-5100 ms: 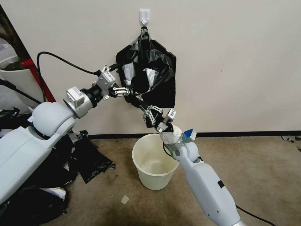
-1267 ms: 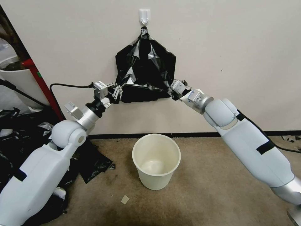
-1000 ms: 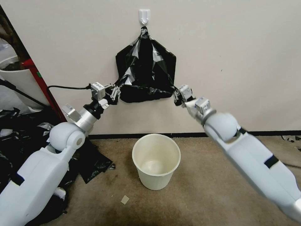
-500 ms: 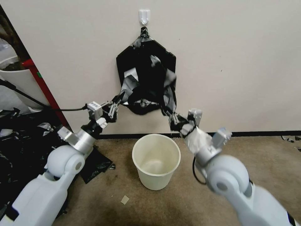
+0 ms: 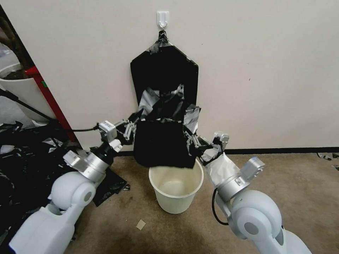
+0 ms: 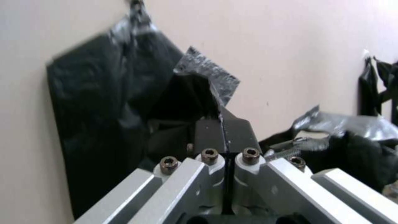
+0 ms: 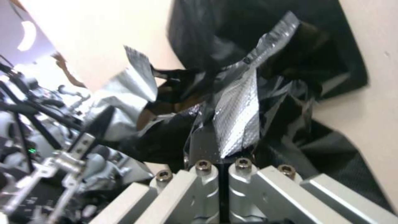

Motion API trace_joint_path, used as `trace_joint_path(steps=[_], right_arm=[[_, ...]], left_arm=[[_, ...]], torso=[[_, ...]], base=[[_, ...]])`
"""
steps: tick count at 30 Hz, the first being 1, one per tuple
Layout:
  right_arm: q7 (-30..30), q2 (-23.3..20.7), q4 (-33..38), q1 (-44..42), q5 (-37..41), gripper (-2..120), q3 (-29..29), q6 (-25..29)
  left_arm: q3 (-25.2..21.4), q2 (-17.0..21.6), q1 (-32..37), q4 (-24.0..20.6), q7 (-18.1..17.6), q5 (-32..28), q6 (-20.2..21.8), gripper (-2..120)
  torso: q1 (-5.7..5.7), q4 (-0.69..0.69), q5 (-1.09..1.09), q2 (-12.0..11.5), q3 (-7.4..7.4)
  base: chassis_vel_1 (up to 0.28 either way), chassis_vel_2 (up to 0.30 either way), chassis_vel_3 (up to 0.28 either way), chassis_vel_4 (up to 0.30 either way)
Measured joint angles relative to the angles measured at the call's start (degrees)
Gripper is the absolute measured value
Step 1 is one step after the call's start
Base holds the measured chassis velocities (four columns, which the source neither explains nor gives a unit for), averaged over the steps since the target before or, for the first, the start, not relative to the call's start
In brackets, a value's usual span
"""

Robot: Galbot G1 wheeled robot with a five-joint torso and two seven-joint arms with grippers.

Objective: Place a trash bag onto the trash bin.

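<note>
So the robot has a trash bag stretched between both grippers. The left gripper is pinched tight on one top corner, and the right gripper is clamped on the other. Both wrist views show the fingers closed flat on the plastic. The bag hangs right over the trash bin; its bottom edge sits about level with the far rim and isn't inside.

What could go wrong, in my opinion: the mouth looks only partly open. The two layers seem apart at the top, but lowering it could still just drape the bag across the rim. That film is thin and slippery too, so a corner could slide out of a pinch or tear. The bin looks light, and a snagged bag could tip it.

The floor is worn brownish carpet, against a plain cream wall. A black pack hangs from a white hook right behind the bag. There's a big heap of black plastic scraps off to the robot's left.
</note>
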Motion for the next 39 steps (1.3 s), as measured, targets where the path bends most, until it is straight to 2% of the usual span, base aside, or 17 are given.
trace_joint_path(steps=[4,10,16,21,31,34,39], right_arm=[[-1.0,0.5,-2.8,-0.4,-2.3,0,0.1,1.2],[-2.7,0.7,-4.8,-0.9,-5.4,0,0.6,2.5],[-8.5,1.6,-7.4,-1.6,-10.6,0,1.0,6.3],[-10.2,2.3,-8.4,-3.1,-11.8,0,0.1,7.4],[-8.3,2.6,-13.1,-6.6,-16.0,0,-1.0,9.3],[-7.0,2.4,-14.0,-6.8,-16.9,0,-0.8,9.9],[-3.7,1.5,-14.7,-7.7,-17.6,0,-2.1,9.7]], left_arm=[[1.3,-3.2,0.0,2.5,1.4,1.6,-0.8,0],[2.1,-5.6,0.1,3.8,2.4,2.6,-1.2,0],[3.3,-8.6,0.4,5.1,3.0,4.2,-1.5,0],[4.2,-10.8,1.3,7.1,3.4,6.5,-2.3,0],[5.4,-15.4,6.0,11.7,3.4,11.4,-4.0,0],[5.8,-17.1,8.6,12.3,1.5,12.5,-3.5,0],[6.8,-17.6,11.2,12.5,-1.1,15.6,-2.4,0]], torso=[[0.01,0.0,0.0,0.0,0.0],[0.01,0.0,0.0,0.0,0.0],[0.01,0.0,0.01,0.0,0.0],[0.01,0.0,0.01,0.0,0.0],[0.0,0.0,0.0,0.0,0.0],[0.0,0.0,0.01,0.0,0.0],[0.01,0.0,0.01,0.0,0.0]], base=[[0.0,0.0,0.0,0.0],[0.0,0.0,0.0,0.0],[0.0,0.0,0.0,0.0],[0.0,0.0,0.0,0.0],[0.0,0.0,0.0,0.0],[0.0,0.0,0.0,0.0],[0.0,0.0,0.0,0.0]])
